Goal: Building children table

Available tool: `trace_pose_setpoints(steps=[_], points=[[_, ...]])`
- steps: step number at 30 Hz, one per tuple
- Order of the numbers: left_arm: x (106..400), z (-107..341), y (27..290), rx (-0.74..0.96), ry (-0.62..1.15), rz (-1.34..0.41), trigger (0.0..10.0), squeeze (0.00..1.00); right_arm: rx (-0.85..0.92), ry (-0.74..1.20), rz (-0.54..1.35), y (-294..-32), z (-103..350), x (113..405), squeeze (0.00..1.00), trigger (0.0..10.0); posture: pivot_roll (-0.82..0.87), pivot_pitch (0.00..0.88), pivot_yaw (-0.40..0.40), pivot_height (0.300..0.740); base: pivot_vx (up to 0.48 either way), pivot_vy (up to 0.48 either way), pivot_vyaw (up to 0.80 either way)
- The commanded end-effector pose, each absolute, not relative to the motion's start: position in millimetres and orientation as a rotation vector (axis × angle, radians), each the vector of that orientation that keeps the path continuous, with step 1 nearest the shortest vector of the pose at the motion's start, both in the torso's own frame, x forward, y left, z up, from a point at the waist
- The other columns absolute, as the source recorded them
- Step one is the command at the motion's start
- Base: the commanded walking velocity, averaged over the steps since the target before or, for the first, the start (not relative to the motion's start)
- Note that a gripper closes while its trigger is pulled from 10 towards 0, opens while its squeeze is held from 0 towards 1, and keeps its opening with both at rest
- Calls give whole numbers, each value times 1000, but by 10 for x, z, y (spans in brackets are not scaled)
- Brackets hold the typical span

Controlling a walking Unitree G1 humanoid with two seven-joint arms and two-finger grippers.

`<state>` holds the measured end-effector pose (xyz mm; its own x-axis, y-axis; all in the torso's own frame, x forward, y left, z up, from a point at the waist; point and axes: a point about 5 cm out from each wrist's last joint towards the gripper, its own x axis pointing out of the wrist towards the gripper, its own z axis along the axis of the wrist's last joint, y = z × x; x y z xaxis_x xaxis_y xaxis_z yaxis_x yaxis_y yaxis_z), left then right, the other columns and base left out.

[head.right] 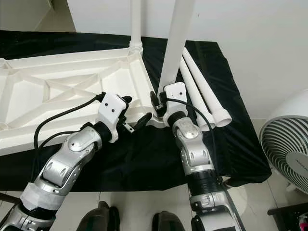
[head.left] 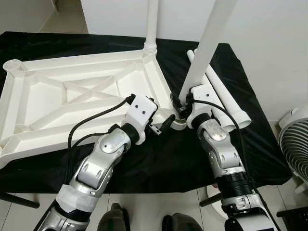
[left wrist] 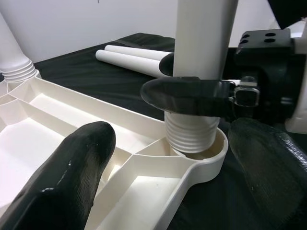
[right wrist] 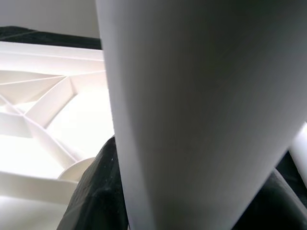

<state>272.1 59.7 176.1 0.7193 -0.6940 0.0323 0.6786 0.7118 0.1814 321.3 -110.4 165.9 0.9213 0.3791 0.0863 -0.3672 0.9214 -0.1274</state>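
item: 2nd leg (left wrist: 204,43), right gripper (head.left: 181,109) clamped on it, threads at tabletop (head.left: 72,91) corner socket (left wrist: 211,153); left gripper (head.left: 161,126) open, empty; next prob. needs turning leg in.

White wall (head.left: 269,29), tiled floor (head.left: 154,207), fan (head.right: 288,149).

No words, numbers or signs can be read anywhere here. The white parts and the black cloth are all plain.

Right tool (head.left: 179,109) grips white leg (head.left: 207,48) at tabletop (head.left: 72,96) corner, not yet seated.
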Motion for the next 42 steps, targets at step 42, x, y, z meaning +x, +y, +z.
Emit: trace_pose_setpoints(steps=[42], points=[[2754,1942,626,184,-129,-761,10000,0,-4,86,486,-1366,1230,3063,0,10000,3,61,32,740,0,0,0]])
